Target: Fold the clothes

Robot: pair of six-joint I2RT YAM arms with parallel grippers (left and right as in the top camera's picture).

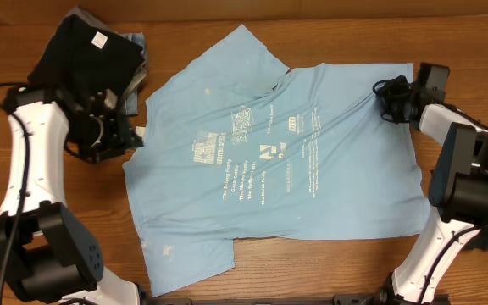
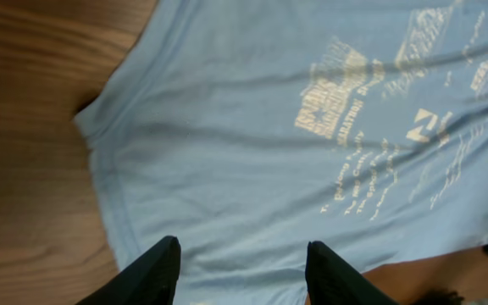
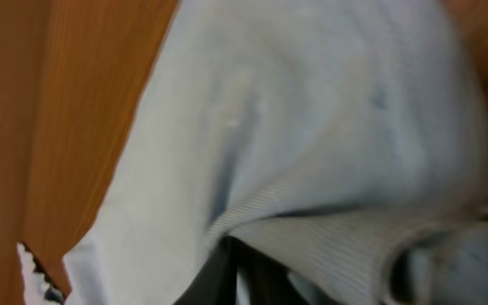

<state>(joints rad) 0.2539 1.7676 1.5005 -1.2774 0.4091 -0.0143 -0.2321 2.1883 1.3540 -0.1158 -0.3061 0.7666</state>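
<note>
The sky-blue T-shirt [image 1: 269, 161] lies spread flat on the wooden table, white print facing up. A dark navy-black shirt [image 1: 91, 47] sits bunched at the back left. My left gripper [image 1: 119, 135] hovers at the blue shirt's left edge. In the left wrist view it [image 2: 244, 258] is open over the blue cloth [image 2: 252, 144], with nothing between its fingers [image 2: 163, 271]. My right gripper [image 1: 388, 91] is at the shirt's back right corner. The right wrist view shows it [image 3: 240, 264] shut on a ribbed edge of the blue shirt [image 3: 337, 229].
A greyish cloth [image 1: 138, 63] pokes out from under the dark shirt. Bare wood [image 1: 49, 246] lies left of the blue shirt and along the back edge. The right arm's black links [image 1: 468, 178] stand close to the shirt's right side.
</note>
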